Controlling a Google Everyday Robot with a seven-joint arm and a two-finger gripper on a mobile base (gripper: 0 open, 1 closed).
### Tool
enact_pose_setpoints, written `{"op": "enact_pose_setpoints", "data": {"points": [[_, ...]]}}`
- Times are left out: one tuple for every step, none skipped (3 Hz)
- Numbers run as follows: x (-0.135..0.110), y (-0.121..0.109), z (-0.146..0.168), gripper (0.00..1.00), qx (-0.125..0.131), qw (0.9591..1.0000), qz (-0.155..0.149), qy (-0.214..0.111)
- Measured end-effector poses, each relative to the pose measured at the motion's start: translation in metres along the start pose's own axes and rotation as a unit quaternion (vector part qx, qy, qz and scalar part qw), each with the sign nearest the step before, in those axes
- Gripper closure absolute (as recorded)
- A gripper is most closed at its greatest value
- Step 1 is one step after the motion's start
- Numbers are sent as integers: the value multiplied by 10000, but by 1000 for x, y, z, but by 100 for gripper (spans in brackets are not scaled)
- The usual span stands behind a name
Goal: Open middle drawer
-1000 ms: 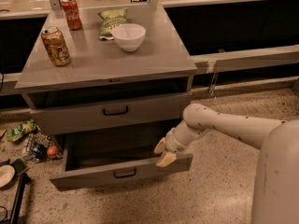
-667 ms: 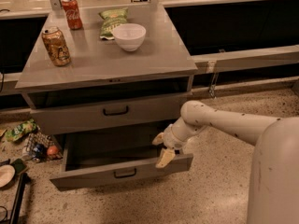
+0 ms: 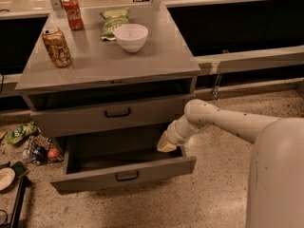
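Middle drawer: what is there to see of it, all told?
The middle drawer is wide and grey, metal by its look, with a flat front panel and a small black bar handle at its centre. It stands pulled well out, level, below another grey drawer, its dark inside open to view. The gripper hangs over its right side; whether they touch I cannot tell.

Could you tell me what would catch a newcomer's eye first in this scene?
The middle drawer stands pulled well out of the grey cabinet, nothing visible inside. The white arm reaches in from the right, its end effector at the drawer's right inner edge. On the cabinet top stand a white bowl, a red can and a brown can.
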State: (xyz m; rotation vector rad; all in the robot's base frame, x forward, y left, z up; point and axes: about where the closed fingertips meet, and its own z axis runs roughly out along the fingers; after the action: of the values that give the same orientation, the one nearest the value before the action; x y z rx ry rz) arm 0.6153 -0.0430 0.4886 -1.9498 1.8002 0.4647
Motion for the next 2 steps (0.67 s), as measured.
{"op": "enact_pose_setpoints", "data": {"points": [[11, -5, 17, 100, 269, 9995, -116, -90], [12, -10, 33, 100, 494, 9977, -401, -221]]}}
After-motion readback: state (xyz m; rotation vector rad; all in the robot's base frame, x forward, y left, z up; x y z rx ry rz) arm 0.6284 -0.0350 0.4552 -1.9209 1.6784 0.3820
